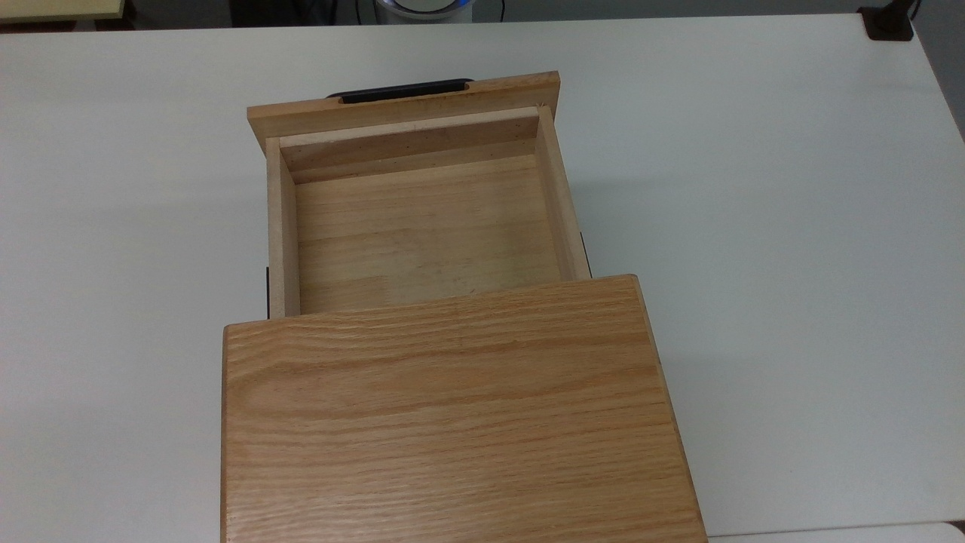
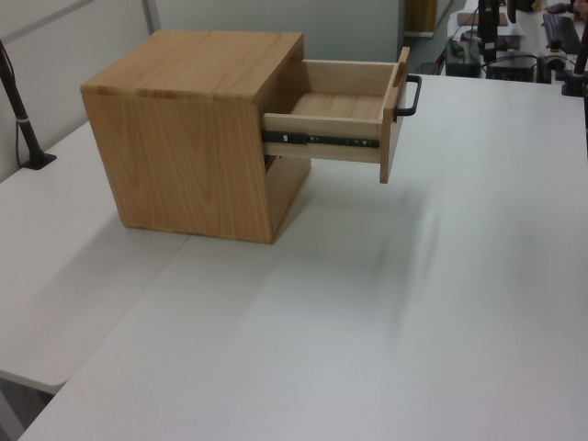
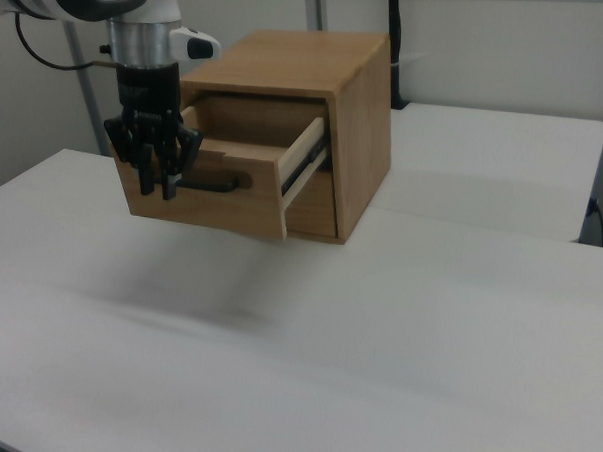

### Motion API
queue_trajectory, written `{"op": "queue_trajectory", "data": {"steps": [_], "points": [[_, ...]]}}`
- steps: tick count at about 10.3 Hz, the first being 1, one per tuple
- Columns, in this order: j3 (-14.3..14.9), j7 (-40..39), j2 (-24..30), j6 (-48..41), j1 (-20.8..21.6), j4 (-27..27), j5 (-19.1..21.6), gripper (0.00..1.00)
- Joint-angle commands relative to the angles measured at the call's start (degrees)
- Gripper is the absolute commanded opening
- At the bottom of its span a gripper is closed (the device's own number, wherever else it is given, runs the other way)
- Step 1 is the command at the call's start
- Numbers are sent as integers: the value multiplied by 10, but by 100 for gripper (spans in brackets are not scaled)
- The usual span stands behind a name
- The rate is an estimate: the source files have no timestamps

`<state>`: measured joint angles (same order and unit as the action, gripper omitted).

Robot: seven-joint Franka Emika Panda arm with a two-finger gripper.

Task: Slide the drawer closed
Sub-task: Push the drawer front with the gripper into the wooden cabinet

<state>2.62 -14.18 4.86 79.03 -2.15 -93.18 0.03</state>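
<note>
The drawer is a shallow light-wood tray, empty, pulled well out of the oak cabinet. Its wider front panel carries a thin black bar handle. In the left view the drawer juts toward the left view's right on black slide rails, handle outermost. In the right view my gripper hangs pointing down well out from and higher than the drawer front panel, only appearing to overlap the handle at its end toward the right view's left. It is open and holds nothing.
The cabinet stands on a white table with wide bare surface all around. A black clamp sits at the far corner in the top view. A black post stands at the left view's left edge.
</note>
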Motion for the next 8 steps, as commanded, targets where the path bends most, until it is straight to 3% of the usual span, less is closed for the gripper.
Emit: {"op": "queue_trajectory", "data": {"steps": [1, 8], "points": [[-11, -5, -18, -6, 28, 12, 7, 2], [-11, 19, -104, 171, 80, 15, -11, 2]]}}
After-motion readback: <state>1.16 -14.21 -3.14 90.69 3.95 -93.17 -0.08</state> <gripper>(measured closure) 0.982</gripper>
